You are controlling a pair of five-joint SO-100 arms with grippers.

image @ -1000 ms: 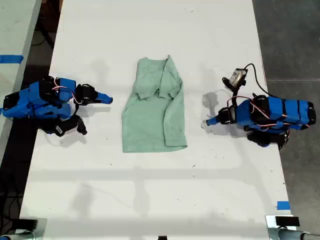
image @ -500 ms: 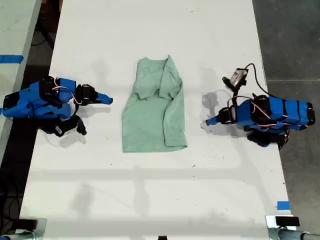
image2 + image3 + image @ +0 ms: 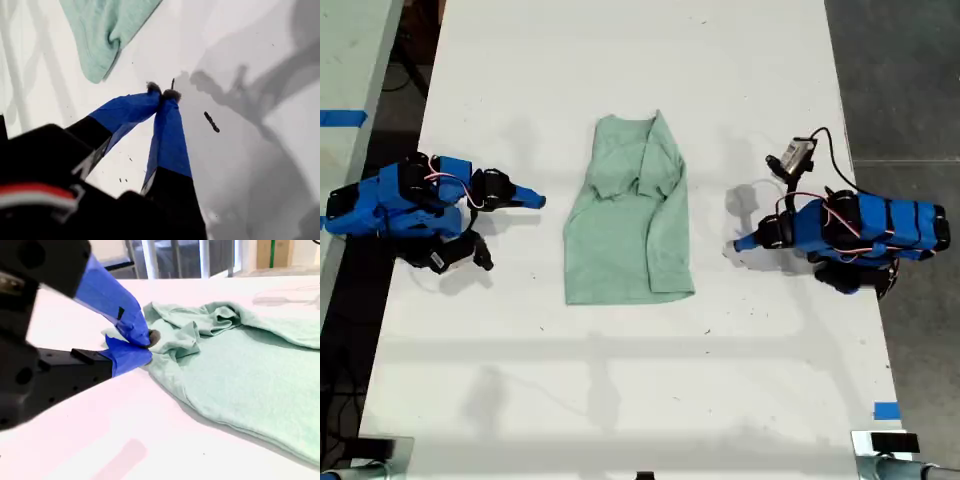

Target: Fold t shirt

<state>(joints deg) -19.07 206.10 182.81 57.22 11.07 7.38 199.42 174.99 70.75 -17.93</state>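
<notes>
White table [image 3: 620, 60] carries the folded mint t shirt [image 3: 630, 215] at centre, a blue arm resting on either side of it, blue tape [image 3: 886, 410] near one edge.

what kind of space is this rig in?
Likely a lab or workshop: a long white table holding only the t shirt, blue tape marks at its edge, and bare grey floor alongside.

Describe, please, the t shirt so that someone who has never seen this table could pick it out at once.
Start at the long white table and look between the two blue arms. The t shirt lies there, folded into a broad panel. It is the only soft, pale mint-green thing; everything beside it is blue and black hardware.
</notes>
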